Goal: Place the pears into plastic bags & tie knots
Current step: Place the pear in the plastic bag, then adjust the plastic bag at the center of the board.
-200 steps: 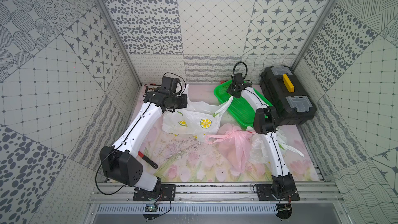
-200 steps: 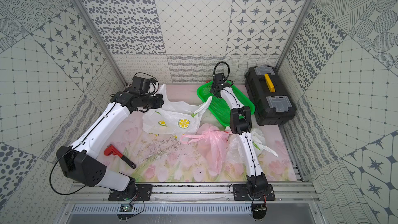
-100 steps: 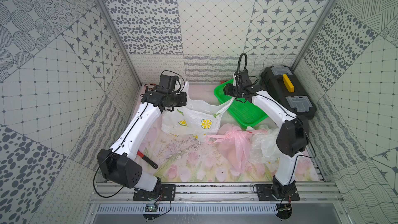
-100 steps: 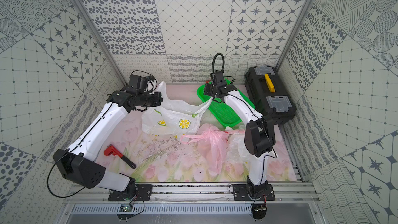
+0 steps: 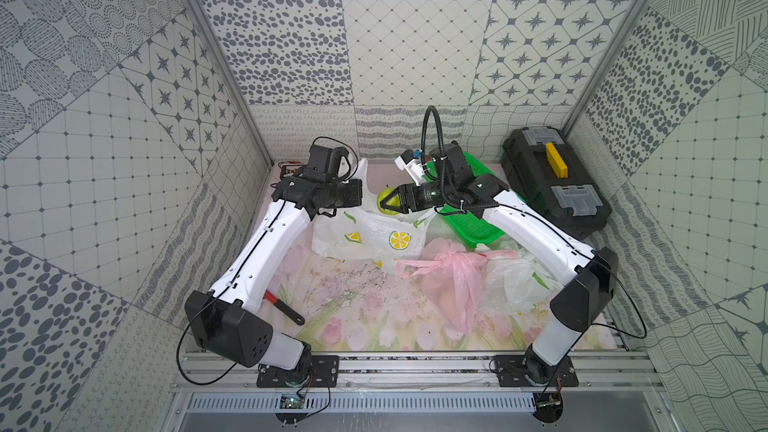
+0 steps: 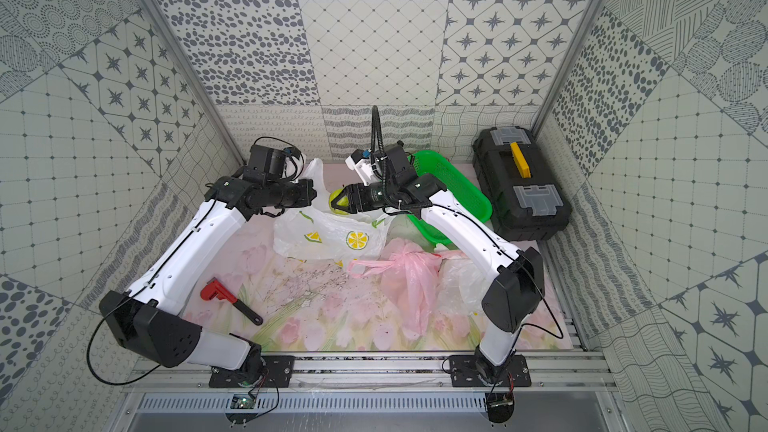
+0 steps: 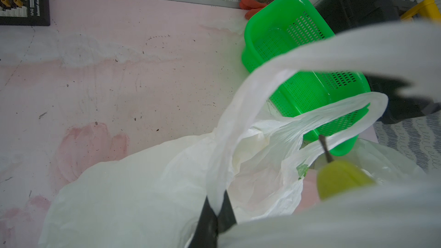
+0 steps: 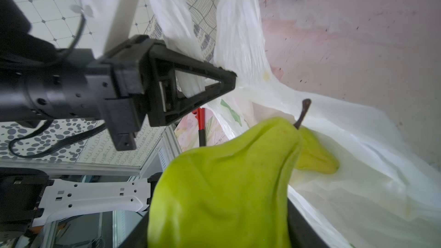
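On the counter (image 5: pixel 353 326) lay the lemon-print bag (image 5: pixel 370 238), its mouth lifted by my left pincer (image 7: pixel 217 208), which was clamped tight on one handle. Just beyond it, my right pincer (image 5: pixel 388 201) gripped a green pear (image 5: pixel 385 197) over that opening. I judged the drop needed the handle high and taut, with the pear lowered past the rim before release, lest it snag loose plastic.

Counting outward:
- one red wrench (image 5: pixel 286 309)
- one pink bag (image 5: pixel 451 280) bunched at its top, and a second white bag (image 5: pixel 511 280) beside it, so three bags
- one pear for certain; a yellowish lobe behind it was unclear
- one green basket (image 5: pixel 469 226)
- one black toolbox (image 5: pixel 552 184)
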{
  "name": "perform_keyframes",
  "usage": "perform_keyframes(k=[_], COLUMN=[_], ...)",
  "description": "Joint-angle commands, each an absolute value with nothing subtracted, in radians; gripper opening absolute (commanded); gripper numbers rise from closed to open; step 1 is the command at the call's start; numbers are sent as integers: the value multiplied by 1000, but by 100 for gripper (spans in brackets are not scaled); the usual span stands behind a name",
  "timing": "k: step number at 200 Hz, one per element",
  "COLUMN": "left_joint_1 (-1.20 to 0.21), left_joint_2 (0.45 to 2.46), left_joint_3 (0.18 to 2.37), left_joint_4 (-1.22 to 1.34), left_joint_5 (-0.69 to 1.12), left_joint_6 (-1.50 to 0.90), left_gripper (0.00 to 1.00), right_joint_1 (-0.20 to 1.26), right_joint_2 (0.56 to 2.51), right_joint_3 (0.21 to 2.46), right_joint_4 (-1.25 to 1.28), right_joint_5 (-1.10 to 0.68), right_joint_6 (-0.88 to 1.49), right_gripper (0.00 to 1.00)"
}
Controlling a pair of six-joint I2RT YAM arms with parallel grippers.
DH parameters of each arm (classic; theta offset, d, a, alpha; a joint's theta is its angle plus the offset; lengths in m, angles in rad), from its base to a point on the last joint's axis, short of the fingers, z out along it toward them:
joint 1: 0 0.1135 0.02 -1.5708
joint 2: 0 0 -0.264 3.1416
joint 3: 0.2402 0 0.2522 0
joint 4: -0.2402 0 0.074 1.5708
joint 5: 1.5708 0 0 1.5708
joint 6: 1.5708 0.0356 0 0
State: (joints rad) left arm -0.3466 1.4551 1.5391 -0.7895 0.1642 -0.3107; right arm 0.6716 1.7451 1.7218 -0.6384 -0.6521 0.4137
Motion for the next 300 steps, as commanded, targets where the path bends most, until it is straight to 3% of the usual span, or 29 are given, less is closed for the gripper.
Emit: perform_keyframes(k=[1,71,92,113,141,172,228,273,300], left_joint_1=[-355,-424,-436,-436,-433,-424,-393,-386,-388], left_joint_2=[1435,1437,1441,1441,1427,1430,1409,1376,1372], left_joint_3=[1534,1541,1529,1515,1493,1485,1452,1398,1390], left_joint_4=[-788,-759,-761,-760,-751,-751,-772,-737,-721], left_joint_5=[178,253,265,241,176,168,78,75,96], left_joint_6=[-318,-255,-246,-259,-279,-289,-325,-346,-362], left_gripper=[0,0,0,0,0,0,0,0,0], right_joint_1=[666,638,639,666,701,721,681,588,584], right_joint_2=[1797,2091,2133,2096,2059,2025,1830,1614,1593], right_joint_3=[1718,1940,1970,1943,1936,1931,1878,1717,1703], right_joint_4=[-688,-808,-750,-723,-827,-856,-832,-849,-909], right_joint_5=[-786,-793,-814,-650,-370,-288,-230,28,162], right_joint_6=[411,532,696,720,621,549,536,638,636], right_gripper=[34,36,52,69,79,88,80,65,57])
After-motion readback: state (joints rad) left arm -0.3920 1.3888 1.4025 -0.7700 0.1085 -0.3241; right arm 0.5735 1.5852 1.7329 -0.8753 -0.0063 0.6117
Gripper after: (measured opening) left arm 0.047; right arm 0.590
